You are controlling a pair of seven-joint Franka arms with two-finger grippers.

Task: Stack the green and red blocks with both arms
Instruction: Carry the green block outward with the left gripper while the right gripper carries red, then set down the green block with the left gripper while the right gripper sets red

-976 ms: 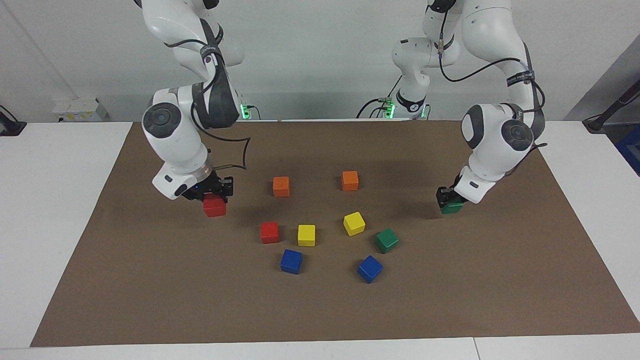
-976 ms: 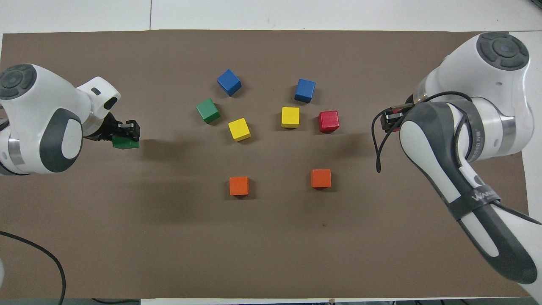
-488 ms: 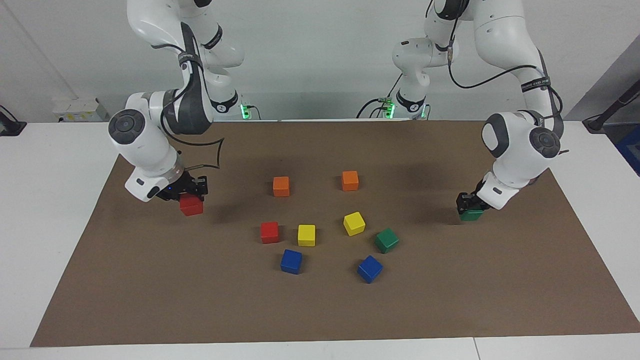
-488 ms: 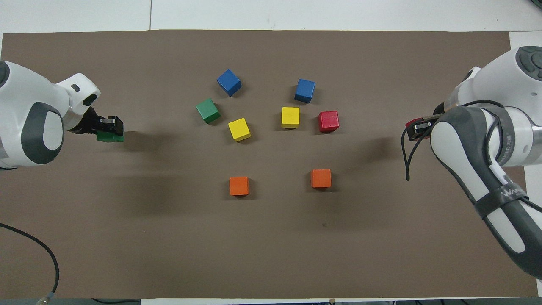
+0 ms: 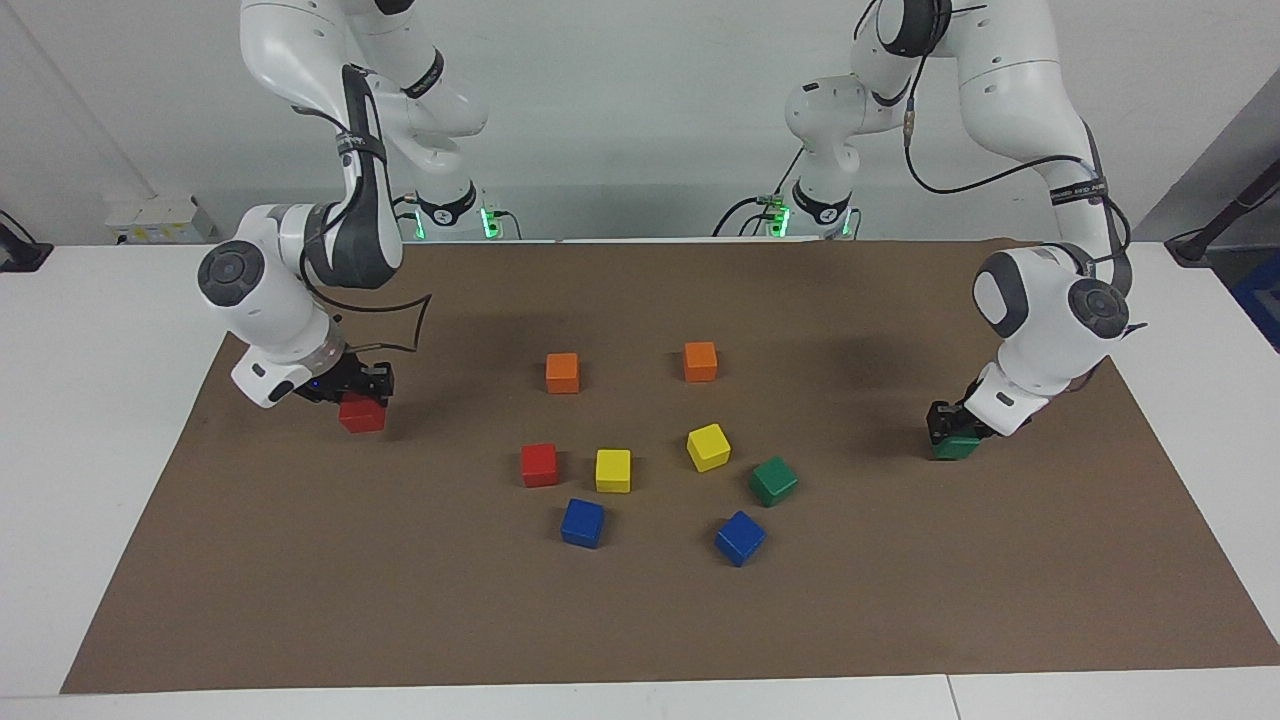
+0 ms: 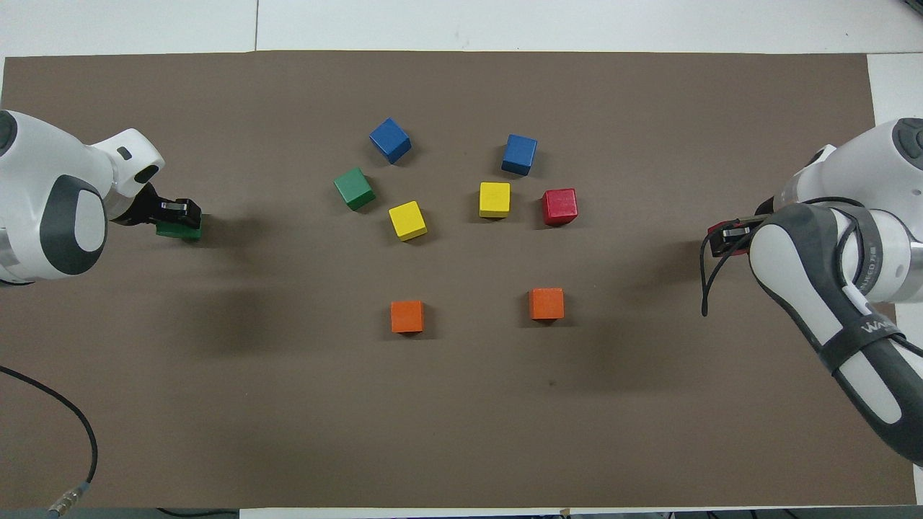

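Observation:
My left gripper [image 5: 950, 430] [image 6: 175, 216] is shut on a green block [image 5: 956, 446] [image 6: 178, 231], low at the mat near the left arm's end. My right gripper [image 5: 357, 390] [image 6: 728, 238] is shut on a red block [image 5: 361, 414], low at the mat near the right arm's end; in the overhead view the arm hides most of that block. A second green block [image 5: 773, 481] [image 6: 354, 189] and a second red block [image 5: 539, 465] [image 6: 559, 207] sit loose in the middle of the mat.
A brown mat [image 5: 640, 620] covers the table. Two orange cubes [image 5: 562, 372] [image 5: 700, 361] lie nearer the robots than the middle cluster. Two yellow cubes [image 5: 613, 470] [image 5: 708, 447] and two blue cubes [image 5: 582, 522] [image 5: 740, 537] lie among the loose blocks.
Both arms have swung outward toward their own ends of the table and lower, each carrying its block. The loose cubes have not moved.

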